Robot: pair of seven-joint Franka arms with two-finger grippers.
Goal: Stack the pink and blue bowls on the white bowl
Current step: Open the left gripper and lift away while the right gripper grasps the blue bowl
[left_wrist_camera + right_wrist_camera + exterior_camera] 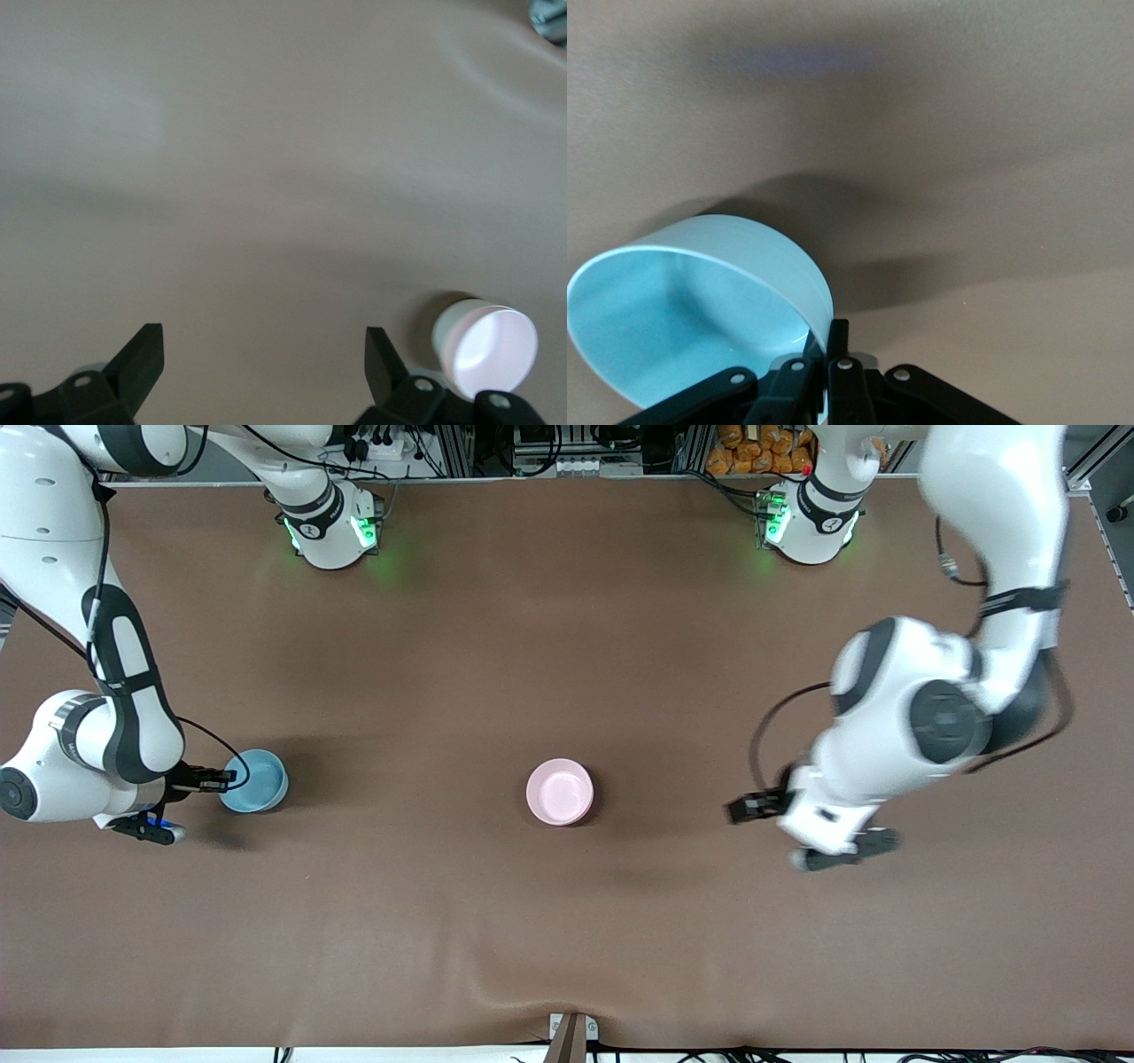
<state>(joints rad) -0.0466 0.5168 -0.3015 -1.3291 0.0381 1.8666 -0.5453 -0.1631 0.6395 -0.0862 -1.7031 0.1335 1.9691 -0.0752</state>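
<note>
**Operator:** Where do my claws stand?

**Spotter:** Start with your right claw [232, 779]. It sits low at the right arm's end of the counter, and its fingers [837, 341] are pinched together on the rim of the blue bowl [254, 780]. In the right wrist view you can see one finger inside the wall and the rest of the claw outside it, so the wall is caught between them. The bowl [700, 305] looks tipped toward the camera in that view; whether its base is on the brown counter [567, 921] or just off it, I cannot tell.

**Operator:** And the left one?

**Spotter:** Your left claw [742, 808] is spread wide, with nothing between its fingers [142, 359]. It hangs over bare counter toward the left arm's end, pointing toward the middle, well apart from any bowl.

**Operator:** Where is the pink bowl?

**Spotter:** The pink bowl [560, 791] sits upright in the white bowl on the counter near its middle, between your two claws, about level with the blue bowl as seen from the front camera. The left wrist view picks it up [485, 346] just past one fingertip, farther off, untouched. It looks pale there, its inside washed out by the light. The blue bowl and the pink bowl are well apart.
</note>
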